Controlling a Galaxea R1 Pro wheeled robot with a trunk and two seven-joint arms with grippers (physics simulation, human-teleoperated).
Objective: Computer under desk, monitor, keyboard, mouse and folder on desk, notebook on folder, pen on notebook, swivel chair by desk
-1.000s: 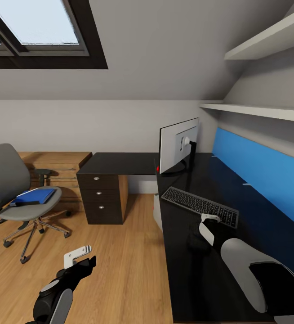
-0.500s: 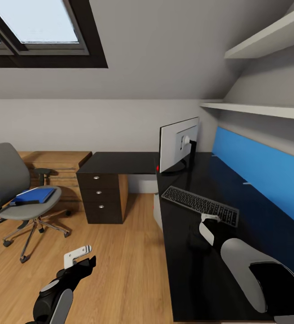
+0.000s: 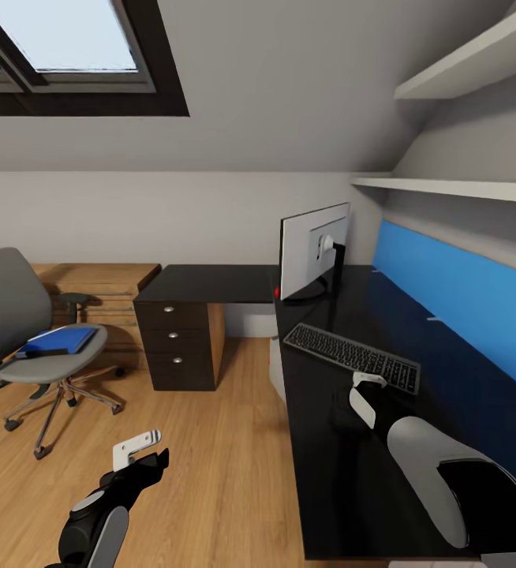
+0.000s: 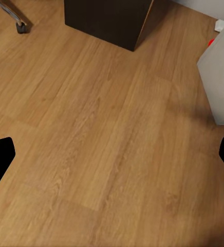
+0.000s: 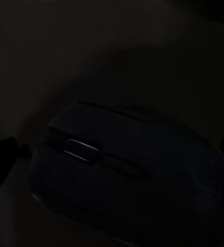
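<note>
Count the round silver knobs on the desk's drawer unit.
3, stacked down the front of the drawer unit under the desk: top knob, middle knob, bottom knob. Its right side shows too, without knobs.

skylight point(image 3: 61, 39), wood floor point(image 3: 211, 457), white shelves point(image 3: 447, 189)

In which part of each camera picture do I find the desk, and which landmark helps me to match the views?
Head view: the desk fills the right half; its drawer unit stands left of centre.
Left wrist view: the dark drawer unit stands on the wooden floor.
Right wrist view: the black top lies under the mouse.
Shared landmark: the computer with its red light.
</note>
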